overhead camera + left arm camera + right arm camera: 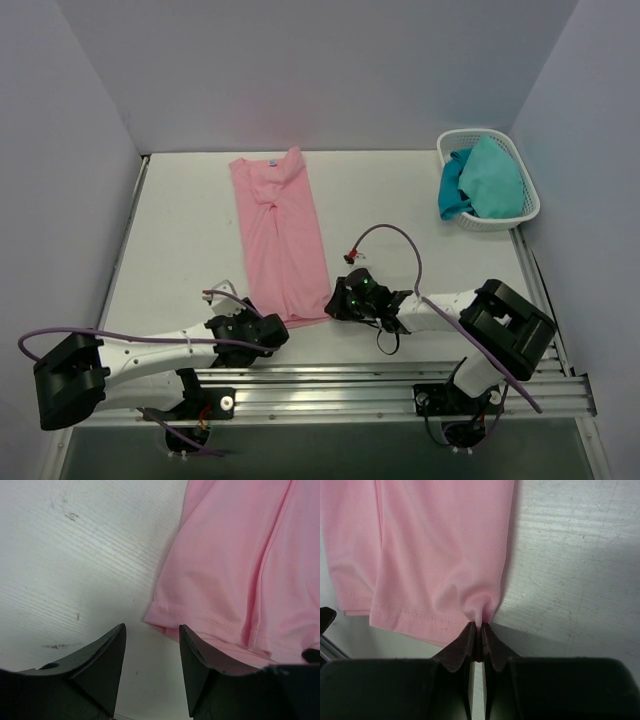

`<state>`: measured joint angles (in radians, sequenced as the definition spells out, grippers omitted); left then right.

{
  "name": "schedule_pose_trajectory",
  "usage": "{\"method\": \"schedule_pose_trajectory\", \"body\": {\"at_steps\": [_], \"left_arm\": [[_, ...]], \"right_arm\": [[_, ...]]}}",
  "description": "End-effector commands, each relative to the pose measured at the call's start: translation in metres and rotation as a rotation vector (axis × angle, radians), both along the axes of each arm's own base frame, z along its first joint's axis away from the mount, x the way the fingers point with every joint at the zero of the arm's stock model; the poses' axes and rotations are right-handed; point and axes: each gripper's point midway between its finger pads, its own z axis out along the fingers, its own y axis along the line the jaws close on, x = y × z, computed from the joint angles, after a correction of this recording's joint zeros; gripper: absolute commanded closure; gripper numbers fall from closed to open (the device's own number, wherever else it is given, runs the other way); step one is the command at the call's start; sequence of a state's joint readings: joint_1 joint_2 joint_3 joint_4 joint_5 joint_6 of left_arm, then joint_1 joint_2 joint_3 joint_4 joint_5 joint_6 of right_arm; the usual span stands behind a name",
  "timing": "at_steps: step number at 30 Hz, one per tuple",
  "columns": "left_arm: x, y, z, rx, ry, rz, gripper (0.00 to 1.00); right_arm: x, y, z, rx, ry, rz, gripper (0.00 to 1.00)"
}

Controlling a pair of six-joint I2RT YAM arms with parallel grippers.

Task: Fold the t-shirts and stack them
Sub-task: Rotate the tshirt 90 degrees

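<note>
Roughly midway: t-shirt point(278, 235) lies on counter point(400, 200), left of centre, folded lengthwise into narrow strip. Right fingers point(470, 640) pinch hem's right corner; left fingers point(107, 652) half-open just short of left corner, holding nothing. Cross fold and stacking left; teal cloth point(490, 180) sits in basket point(525, 215).

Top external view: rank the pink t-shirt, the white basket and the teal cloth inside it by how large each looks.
1. pink t-shirt, clearly the largest
2. white basket
3. teal cloth, which covers much of the basket but hangs only a little over its left rim, so it ranks just below
</note>
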<state>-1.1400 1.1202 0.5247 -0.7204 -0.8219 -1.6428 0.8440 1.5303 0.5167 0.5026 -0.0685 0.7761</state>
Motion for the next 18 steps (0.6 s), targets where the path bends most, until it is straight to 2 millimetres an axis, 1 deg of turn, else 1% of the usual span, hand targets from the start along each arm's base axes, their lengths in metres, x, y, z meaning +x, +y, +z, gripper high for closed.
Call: {"method": "schedule_pose_trajectory", "body": {"at_steps": [1, 2, 4, 5, 6, 8, 12, 14, 16, 17, 18], "left_arm": [[0.003, 0.006, -0.005, -0.001, -0.033, 0.056, 0.45], [0.002, 0.009, -0.010, 0.006, -0.032, 0.058, 0.45], [0.005, 0.004, -0.015, -0.021, -0.044, 0.063, 0.47], [0.003, 0.009, -0.021, -0.012, -0.044, 0.065, 0.48], [0.005, 0.006, -0.023, -0.034, -0.055, 0.066, 0.50], [0.005, 0.010, -0.027, -0.033, -0.069, 0.069, 0.51], [0.008, 0.010, -0.030, -0.059, -0.096, 0.074, 0.53], [0.007, 0.011, -0.030, -0.058, -0.095, 0.076, 0.55], [0.008, 0.008, -0.023, -0.060, -0.097, 0.070, 0.57], [0.006, 0.012, -0.021, -0.034, -0.085, 0.069, 0.57], [0.008, 0.006, -0.010, -0.057, -0.092, 0.067, 0.57]], "right_arm": [[-0.003, -0.011, -0.015, -0.073, 0.032, 0.001, 0.98], [-0.003, -0.011, -0.015, -0.073, 0.031, 0.000, 0.98], [-0.003, -0.011, -0.015, -0.076, 0.033, 0.001, 0.98], [-0.003, -0.012, -0.016, -0.079, 0.034, -0.002, 0.98], [-0.003, -0.012, -0.017, -0.083, 0.035, 0.001, 0.98], [-0.004, -0.014, -0.020, -0.091, 0.041, -0.002, 0.98], [-0.004, -0.014, -0.023, -0.098, 0.045, -0.002, 0.99], [-0.004, -0.014, -0.024, -0.100, 0.048, -0.003, 0.99], [-0.003, -0.014, -0.025, -0.103, 0.049, -0.008, 1.00], [-0.003, -0.014, -0.026, -0.105, 0.049, -0.008, 1.00], [-0.003, -0.015, -0.027, -0.107, 0.049, -0.011, 1.00]]}}
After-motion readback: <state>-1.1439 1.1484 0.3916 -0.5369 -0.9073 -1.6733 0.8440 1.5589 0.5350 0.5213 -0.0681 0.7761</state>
